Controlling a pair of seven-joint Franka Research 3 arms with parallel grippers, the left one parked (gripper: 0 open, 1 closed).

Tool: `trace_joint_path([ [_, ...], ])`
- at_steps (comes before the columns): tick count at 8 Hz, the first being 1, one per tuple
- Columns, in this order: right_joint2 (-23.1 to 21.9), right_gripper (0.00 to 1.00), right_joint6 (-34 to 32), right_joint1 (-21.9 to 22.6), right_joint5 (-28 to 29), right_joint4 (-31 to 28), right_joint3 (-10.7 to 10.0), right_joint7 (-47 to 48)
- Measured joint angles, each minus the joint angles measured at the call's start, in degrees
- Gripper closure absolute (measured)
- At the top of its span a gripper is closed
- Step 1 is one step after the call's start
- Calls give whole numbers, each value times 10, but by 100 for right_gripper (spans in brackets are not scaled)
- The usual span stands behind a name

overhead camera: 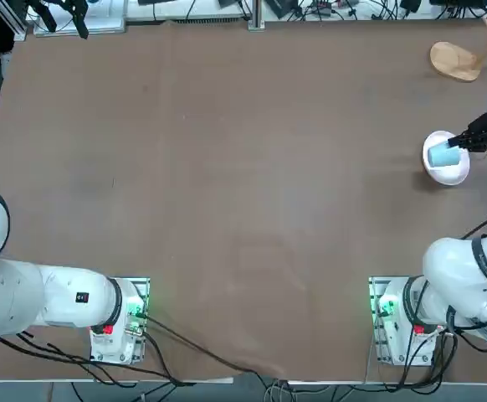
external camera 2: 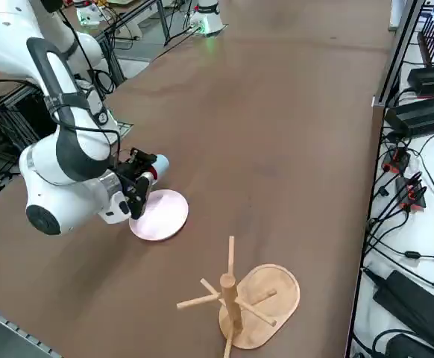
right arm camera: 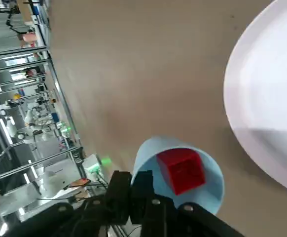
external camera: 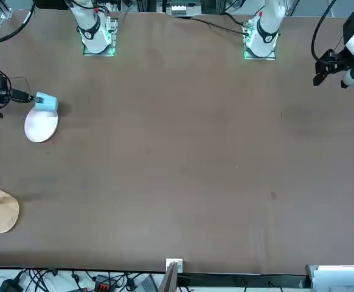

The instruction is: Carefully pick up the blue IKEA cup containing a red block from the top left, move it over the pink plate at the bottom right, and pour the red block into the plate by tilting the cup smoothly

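My right gripper is shut on the rim of the blue IKEA cup, which it holds tilted on its side above the pink plate at the table's right side. In the wrist view the cup faces me with its mouth open, and the red block lies inside it near the rim. The plate fills that view's far side with nothing on it. From the front the cup hangs over the plate's edge, with the gripper beside it. The side view shows the cup over the plate.
A tan wooden oval dish with an upright peg stand sits beyond the plate near the table's far right corner, also seen in the side view. The table's right edge runs close to the plate.
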Motion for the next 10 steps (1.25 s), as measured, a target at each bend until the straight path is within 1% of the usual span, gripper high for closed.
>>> trace_joint_path([
  [4, 53, 97, -85, -16, 20, 60, 0, -3],
  [9, 107, 97, -97, -25, 24, 98, 0, -32],
  [10, 118, 97, -110, -28, 26, 105, 0, -42],
])
